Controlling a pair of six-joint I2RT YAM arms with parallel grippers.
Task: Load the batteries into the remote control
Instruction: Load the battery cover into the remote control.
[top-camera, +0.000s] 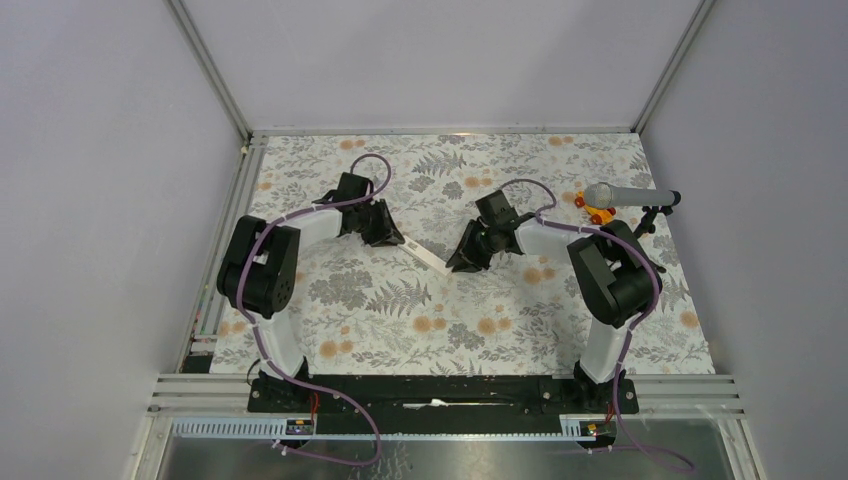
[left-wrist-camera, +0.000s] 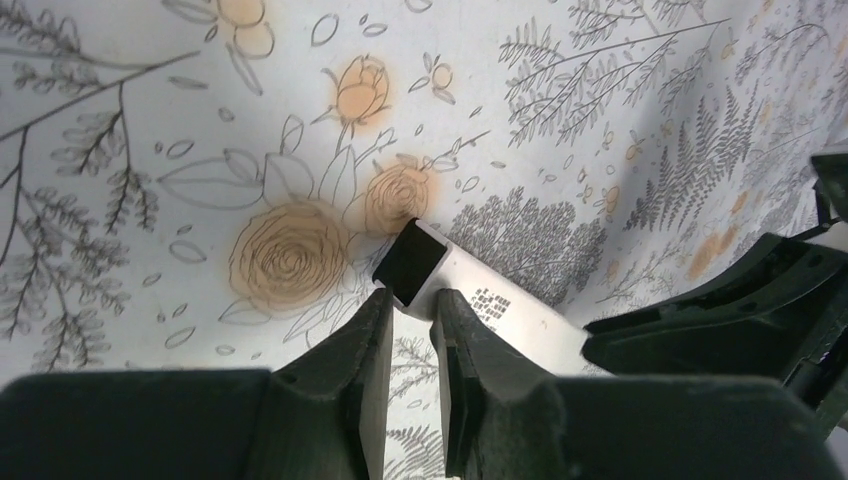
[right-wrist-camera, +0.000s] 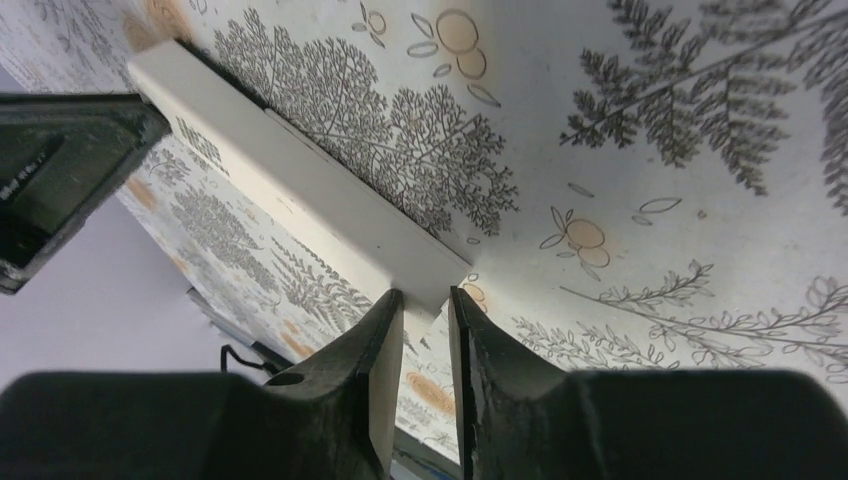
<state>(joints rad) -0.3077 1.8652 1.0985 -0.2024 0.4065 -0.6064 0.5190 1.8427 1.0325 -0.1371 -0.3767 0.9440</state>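
The floral-print surface (top-camera: 380, 330) sits inside pale walls, with a metal frame rail (top-camera: 440, 130) along its upper edge and another down the left side. In the top view, a broad stretch of printed surface lies between the two arms and the base rail at the bottom. A grey microphone (top-camera: 625, 194) and an orange-and-yellow piece (top-camera: 596, 210) sit close to the right edge, just above the right arm's elbow.

You will find the remote control (top-camera: 428, 257) at the centre of the top view, a slim white bar running diagonally between the two arms. Your left end effector (left-wrist-camera: 412, 300) is clamped on its dark end, which shows between the fingertips in the left wrist view. Your right end effector (right-wrist-camera: 425, 305) meets the opposite, white end. Its fingers (right-wrist-camera: 385, 330) stand a narrow gap apart with the remote's corner right at the tips. You cannot tell from these views whether it grips.

There is small dark print (left-wrist-camera: 490, 300) on the remote's white face near the dark end. It is too small to read.
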